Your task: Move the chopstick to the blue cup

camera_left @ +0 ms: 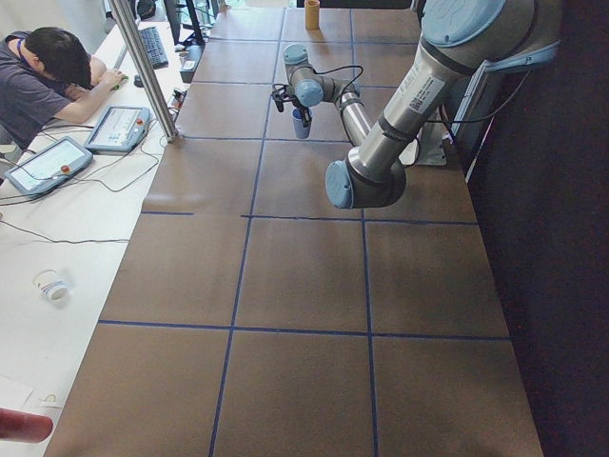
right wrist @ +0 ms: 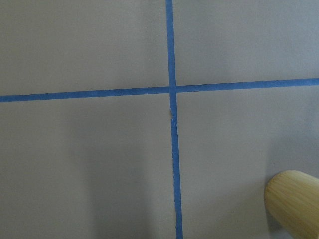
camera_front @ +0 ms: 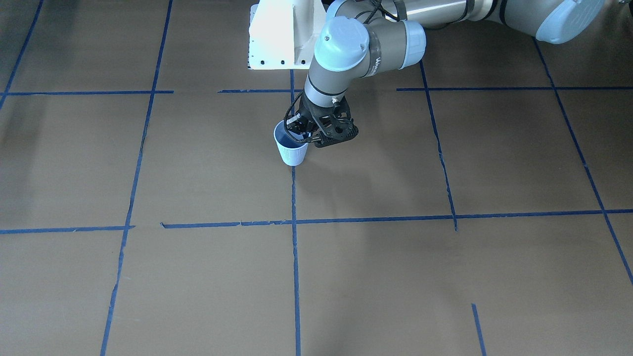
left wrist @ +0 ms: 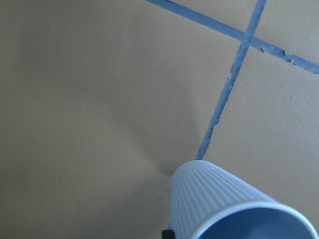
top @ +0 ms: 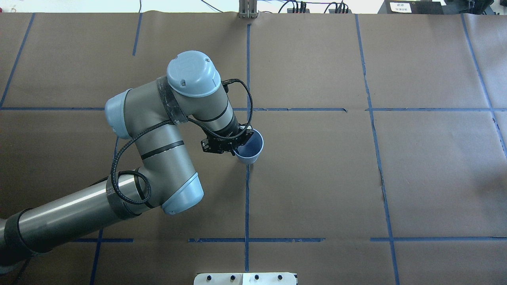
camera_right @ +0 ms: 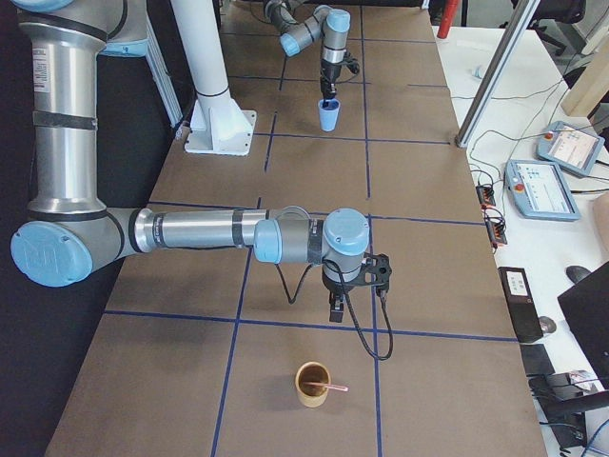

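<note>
Orange-pink thin chopstick [camera_right: 333,387] not yet transferred: it sits in the round bamboo cup [camera_right: 309,396], right gripper [camera_right: 335,309] near that cup (open), pale blue ribbed cup [camera_front: 292,151] well apart from it, rim apparently pinched by left gripper [camera_front: 298,132].

My left tool [top: 235,149] has its fingertips at the blue cup [top: 253,149]; they grip its rim. The wooden cup [right wrist: 295,201] is cut off at five o'clock of my right wrist view.
</note>
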Robot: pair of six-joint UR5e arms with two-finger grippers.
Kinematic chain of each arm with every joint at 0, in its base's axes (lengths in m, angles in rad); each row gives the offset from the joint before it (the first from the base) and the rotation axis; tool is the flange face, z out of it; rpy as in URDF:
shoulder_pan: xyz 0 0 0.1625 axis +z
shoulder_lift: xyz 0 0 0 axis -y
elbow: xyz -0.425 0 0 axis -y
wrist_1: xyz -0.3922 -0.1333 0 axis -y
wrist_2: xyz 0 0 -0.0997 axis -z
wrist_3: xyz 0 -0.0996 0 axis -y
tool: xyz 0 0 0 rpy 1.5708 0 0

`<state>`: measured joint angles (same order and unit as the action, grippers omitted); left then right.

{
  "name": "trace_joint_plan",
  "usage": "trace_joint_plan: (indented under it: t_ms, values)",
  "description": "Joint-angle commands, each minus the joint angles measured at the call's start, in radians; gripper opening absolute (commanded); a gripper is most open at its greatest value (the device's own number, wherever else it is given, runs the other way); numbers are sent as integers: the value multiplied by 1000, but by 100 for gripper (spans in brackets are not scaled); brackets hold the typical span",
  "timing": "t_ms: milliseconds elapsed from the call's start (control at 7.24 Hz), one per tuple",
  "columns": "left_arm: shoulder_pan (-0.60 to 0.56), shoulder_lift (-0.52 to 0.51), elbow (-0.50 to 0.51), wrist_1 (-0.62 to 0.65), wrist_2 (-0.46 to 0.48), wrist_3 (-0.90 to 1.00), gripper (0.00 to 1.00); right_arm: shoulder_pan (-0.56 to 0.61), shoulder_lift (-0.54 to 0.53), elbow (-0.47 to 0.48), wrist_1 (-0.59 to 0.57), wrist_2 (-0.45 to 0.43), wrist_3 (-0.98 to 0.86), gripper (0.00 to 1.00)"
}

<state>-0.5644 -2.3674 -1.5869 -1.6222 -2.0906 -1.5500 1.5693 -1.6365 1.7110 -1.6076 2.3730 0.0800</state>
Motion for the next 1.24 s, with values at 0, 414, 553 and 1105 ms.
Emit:
trace_joint_plan:
  t_ms: [0,414,553,1105]
  values:
    - [8,2,7,-27,6,-1,12,0,1,-1,0,0,0,100]
    - [8,5,22,-50,6,-2,50,0,1,-2,0,-2,-2,100]
    - [8,16,22,-68,15,-1,99,0,3,-2,0,-2,-2,100]
    - [-20,43,-25,-101,11,-4,100,-2,4,-2,1,-3,-2,100]
